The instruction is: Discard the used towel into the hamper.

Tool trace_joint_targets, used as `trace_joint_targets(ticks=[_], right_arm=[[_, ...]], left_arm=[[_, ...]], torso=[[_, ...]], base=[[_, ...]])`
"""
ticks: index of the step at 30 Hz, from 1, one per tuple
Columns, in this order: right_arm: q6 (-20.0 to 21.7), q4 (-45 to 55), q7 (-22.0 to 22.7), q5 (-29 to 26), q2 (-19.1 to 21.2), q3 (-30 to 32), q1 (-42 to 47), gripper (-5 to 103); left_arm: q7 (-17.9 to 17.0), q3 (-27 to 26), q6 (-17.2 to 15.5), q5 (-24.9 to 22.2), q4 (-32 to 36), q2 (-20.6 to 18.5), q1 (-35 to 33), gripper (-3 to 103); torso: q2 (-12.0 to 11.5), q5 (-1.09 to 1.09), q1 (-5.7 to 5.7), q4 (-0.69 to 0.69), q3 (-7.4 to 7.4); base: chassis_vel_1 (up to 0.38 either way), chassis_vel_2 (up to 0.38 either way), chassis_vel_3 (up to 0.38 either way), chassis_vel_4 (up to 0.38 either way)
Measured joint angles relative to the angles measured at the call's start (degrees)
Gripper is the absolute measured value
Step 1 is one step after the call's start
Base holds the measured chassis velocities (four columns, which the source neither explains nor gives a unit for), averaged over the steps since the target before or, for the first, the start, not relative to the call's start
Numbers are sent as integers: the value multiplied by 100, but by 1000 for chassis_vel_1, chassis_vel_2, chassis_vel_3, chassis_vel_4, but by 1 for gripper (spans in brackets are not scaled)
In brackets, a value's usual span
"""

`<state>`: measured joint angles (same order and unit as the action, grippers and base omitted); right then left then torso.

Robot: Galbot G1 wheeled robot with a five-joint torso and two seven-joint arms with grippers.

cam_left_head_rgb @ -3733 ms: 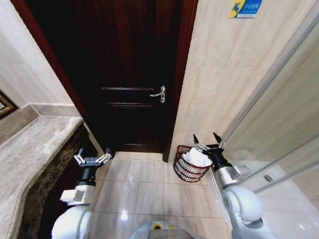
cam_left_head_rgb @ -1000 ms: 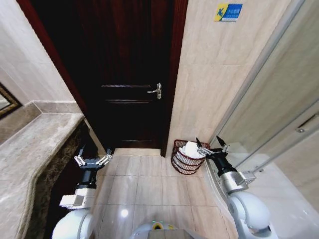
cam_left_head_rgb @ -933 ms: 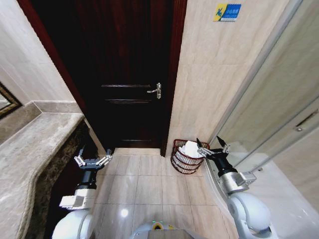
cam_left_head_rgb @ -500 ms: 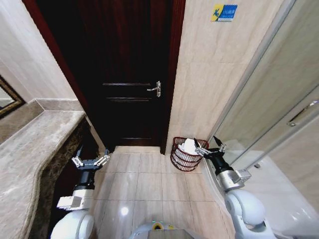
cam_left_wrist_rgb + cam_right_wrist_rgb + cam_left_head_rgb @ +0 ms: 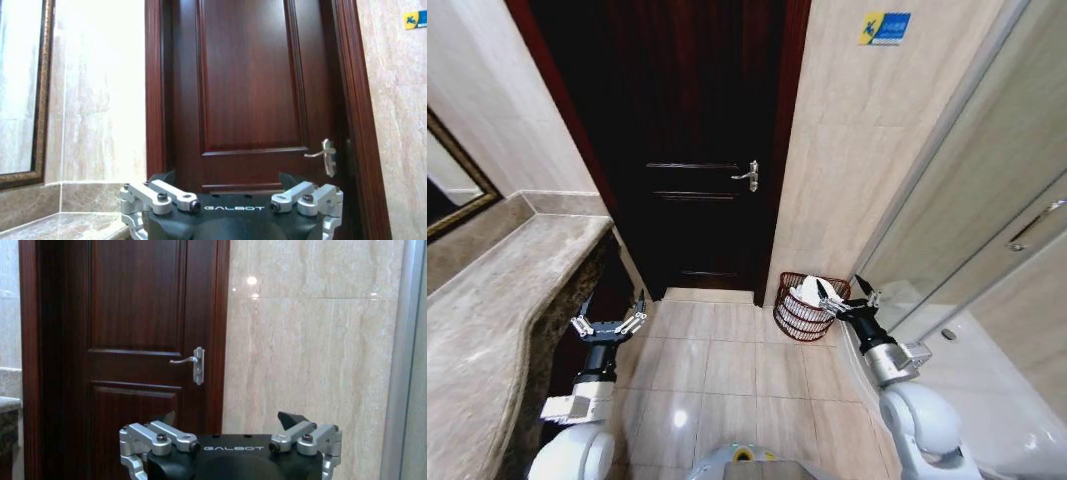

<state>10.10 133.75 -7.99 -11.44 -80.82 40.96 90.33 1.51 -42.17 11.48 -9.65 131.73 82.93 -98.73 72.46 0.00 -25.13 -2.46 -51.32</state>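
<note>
From the head view I see the crumpled white towel (image 5: 808, 294) lying in the round reddish-brown wire hamper (image 5: 803, 310) by the dark wooden door (image 5: 689, 150); soft and light, I'd pinch a raised fold. My right gripper (image 5: 848, 296) hovers beside the rim, fingers apart and empty (left gripper (image 5: 608, 320) likewise spread). Both wrist views face the door.

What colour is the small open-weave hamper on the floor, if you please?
Dark reddish-brown hamper, with white cloth inside; clearest in the head view.
</note>
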Motion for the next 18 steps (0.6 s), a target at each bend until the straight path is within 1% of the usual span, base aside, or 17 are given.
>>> trace_joint_targets(ticks=[12,18], right_arm=[[-11,2,0,6,-34,3,17,100],[-9,1,-2,21,-48,-1,-15,100]], left_arm=[[-19,-9,200,-18,-80,-36,17,100],[2,-40,174,-12,-77,-41,10,100]], torso=[[-1,0,0,0,0],[-1,0,0,1,0]], base=[[50,-51,-42,54],[49,-51,-49,53]])
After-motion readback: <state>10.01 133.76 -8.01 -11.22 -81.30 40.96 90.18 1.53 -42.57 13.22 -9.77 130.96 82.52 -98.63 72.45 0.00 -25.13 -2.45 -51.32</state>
